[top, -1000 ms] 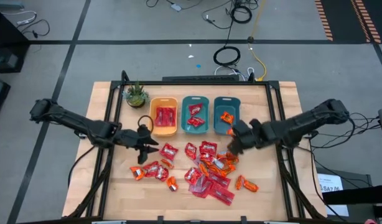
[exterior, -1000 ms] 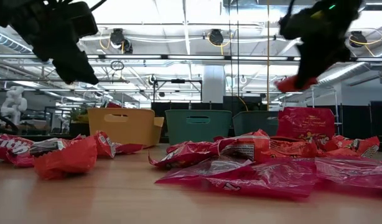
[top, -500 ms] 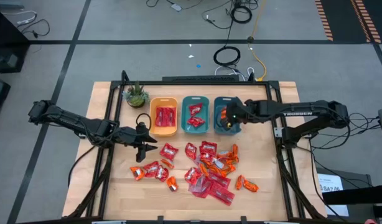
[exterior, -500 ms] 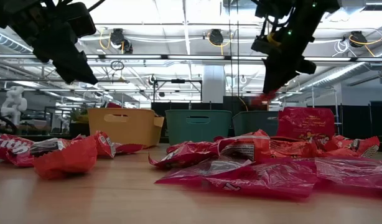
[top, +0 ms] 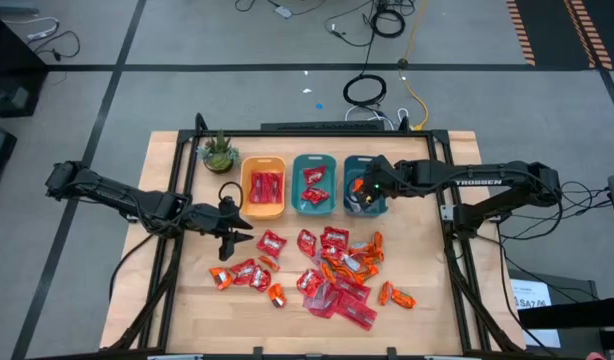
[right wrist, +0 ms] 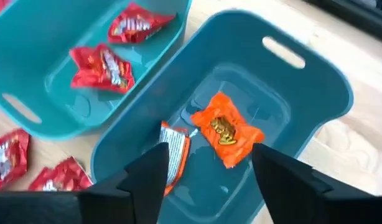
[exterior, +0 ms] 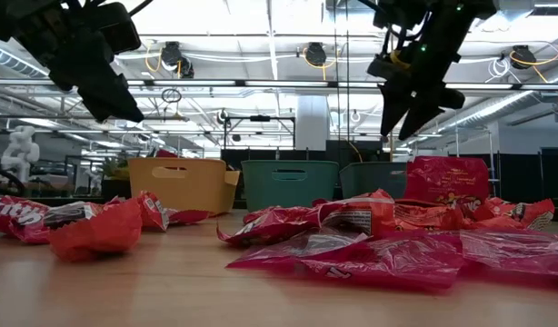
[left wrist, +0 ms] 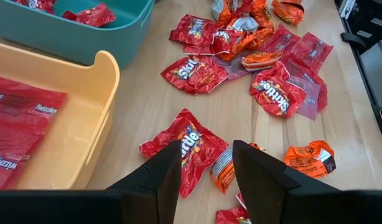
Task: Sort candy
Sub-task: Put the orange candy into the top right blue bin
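The right tool [top: 361,189] hangs open and empty over the right teal bin [right wrist: 315,93], where two orange candies [right wrist: 227,129] lie. The left tool [top: 237,229] hovers open over loose candy [top: 332,268] on the bench [top: 177,300].

Even, bright overhead illumination is recorded in the high view, with only soft, short shadows cast on the wooden table [top: 187,300] beside the candy [top: 337,270]. In the low view the ceiling lights [exterior: 261,18] are blown out to white, both arms are rendered as dark silhouettes against them, and the nearest wrappers [exterior: 352,259] are softened by close focus while glare is carried on their foil. Motion blur is noted in the right wrist view across the rim of the teal bin [right wrist: 315,68]; the left wrist view is sharp.
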{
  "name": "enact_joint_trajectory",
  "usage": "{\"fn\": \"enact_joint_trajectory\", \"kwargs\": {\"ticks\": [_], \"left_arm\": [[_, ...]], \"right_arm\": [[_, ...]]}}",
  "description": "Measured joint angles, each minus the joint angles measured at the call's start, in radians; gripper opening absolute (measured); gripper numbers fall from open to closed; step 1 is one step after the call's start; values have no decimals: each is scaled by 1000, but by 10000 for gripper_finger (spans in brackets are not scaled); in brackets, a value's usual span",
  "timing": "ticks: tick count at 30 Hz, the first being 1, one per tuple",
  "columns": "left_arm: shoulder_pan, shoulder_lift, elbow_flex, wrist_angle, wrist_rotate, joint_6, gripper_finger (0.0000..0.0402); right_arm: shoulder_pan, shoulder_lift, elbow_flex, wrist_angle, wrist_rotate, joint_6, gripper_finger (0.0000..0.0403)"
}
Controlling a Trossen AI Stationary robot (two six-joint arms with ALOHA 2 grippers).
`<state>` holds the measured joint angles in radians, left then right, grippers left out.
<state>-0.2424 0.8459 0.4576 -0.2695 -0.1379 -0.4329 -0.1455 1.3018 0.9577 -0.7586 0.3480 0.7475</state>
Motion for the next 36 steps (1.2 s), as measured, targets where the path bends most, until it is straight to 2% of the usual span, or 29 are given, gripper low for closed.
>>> {"fn": "enact_joint_trajectory", "kwargs": {"ticks": [10, 15, 21, 27, 36], "left_arm": [[0, 0, 0, 0, 0, -2, 153], [0, 0, 0, 0, 0, -3, 153], [0, 0, 0, -1, 0, -5, 153], [0, 0, 0, -1, 0, -5, 153], [0, 0, 0, -1, 0, -5, 153]], "right_arm": [[4, 0, 0, -92, -245, 37, 227], [8, 0, 0, -88, -250, 136, 228], [69, 0, 0, -109, -206, 134, 228], [223, 0, 0, -210, -87, 289, 228], [601, 0, 0, -223, 1, 602, 228]]}}
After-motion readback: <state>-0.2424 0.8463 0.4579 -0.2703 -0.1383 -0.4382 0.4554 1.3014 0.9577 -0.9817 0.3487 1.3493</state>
